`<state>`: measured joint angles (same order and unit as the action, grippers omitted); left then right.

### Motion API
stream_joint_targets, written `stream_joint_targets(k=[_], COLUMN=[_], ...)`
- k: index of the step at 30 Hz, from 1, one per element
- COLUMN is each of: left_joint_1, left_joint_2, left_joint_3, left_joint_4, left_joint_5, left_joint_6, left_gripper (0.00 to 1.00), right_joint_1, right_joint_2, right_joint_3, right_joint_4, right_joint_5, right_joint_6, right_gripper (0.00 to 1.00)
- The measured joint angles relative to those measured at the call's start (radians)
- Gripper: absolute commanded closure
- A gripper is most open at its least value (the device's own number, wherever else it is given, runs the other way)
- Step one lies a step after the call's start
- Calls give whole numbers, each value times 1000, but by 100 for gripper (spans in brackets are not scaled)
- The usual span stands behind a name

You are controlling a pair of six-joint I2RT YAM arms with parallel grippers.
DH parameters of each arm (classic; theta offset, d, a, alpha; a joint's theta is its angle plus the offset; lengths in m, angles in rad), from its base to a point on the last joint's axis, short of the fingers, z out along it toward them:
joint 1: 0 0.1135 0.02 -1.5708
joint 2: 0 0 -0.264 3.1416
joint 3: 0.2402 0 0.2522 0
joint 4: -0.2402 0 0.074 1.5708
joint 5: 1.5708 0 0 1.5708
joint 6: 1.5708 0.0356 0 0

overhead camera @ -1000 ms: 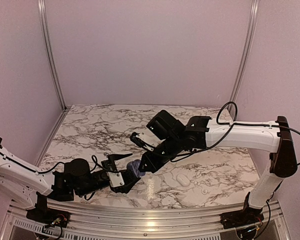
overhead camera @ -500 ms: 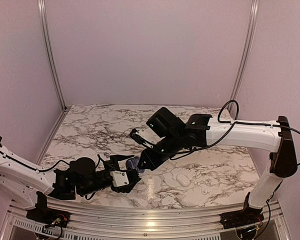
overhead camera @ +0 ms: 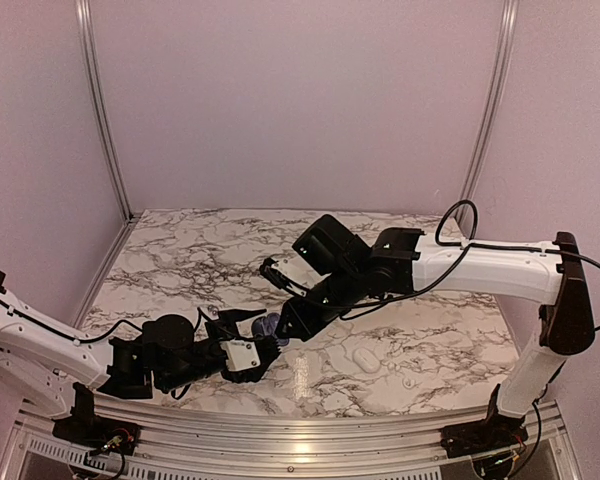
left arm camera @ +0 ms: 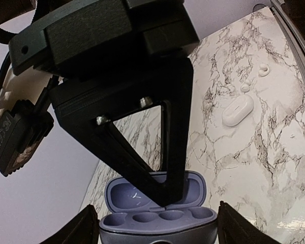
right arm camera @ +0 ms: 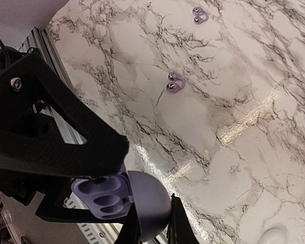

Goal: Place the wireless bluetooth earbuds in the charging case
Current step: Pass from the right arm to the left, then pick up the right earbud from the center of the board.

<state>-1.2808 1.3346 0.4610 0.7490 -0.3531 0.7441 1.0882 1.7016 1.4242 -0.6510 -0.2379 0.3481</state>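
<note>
The open lavender oval charging case point(left arm camera: 124, 195), lid raised and four wells showing in its base, sits at the bottom centre of the left wrist view. The right pincer point(right arm camera: 153, 226) is closed tight on the case's lid. The left pincer point(left arm camera: 157, 223) stands wide, one finger on each side of the base and just beside it; whether they touch it cannot be told. Two tiny lavender earbuds with dark shiny tips point(right arm camera: 174, 84) lie on the white marble worktop point(left arm camera: 274, 152) in the upper middle of the right wrist view, apart from each other and well apart from the case. A white oval pebble-shaped shell point(left arm camera: 238, 109) lies towards the right of the left wrist view.
</note>
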Motion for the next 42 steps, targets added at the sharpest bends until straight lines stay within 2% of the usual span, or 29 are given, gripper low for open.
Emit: stream_joint_targets(k=[5,16,17,18,21,24,27,34,42], left_joint_1=[0,0,0,0,0,2,7,32,114], left_joint_2=[0,6,6,6,5,-3,-14,-72,-280], left_joint_3=[0,2,2,2,2,1,0,-30,-169], left_joint_4=[-3,-9,-9,-9,-10,-29,-35,-35,-35], left_joint_5=[0,-4,-3,-3,1,5,18,78,300], left_joint_6=[3,9,9,9,8,3,-4,-52,-135], left_gripper=[29,40,41,41,43,43,43,45,45], right_joint_1=[0,0,0,0,0,0,-2,-4,-4], right_joint_2=[0,0,0,0,0,-1,-7,-85,-305], right_joint_3=[0,0,0,0,0,0,-1,0,-32], right_joint_4=[0,-3,-3,-3,-4,-3,0,0,73], right_joint_5=[0,4,4,4,3,5,4,14,57], right_joint_6=[0,0,0,0,3,6,6,-4,-24], right_gripper=[100,100,97,90,61,43,31,26,28])
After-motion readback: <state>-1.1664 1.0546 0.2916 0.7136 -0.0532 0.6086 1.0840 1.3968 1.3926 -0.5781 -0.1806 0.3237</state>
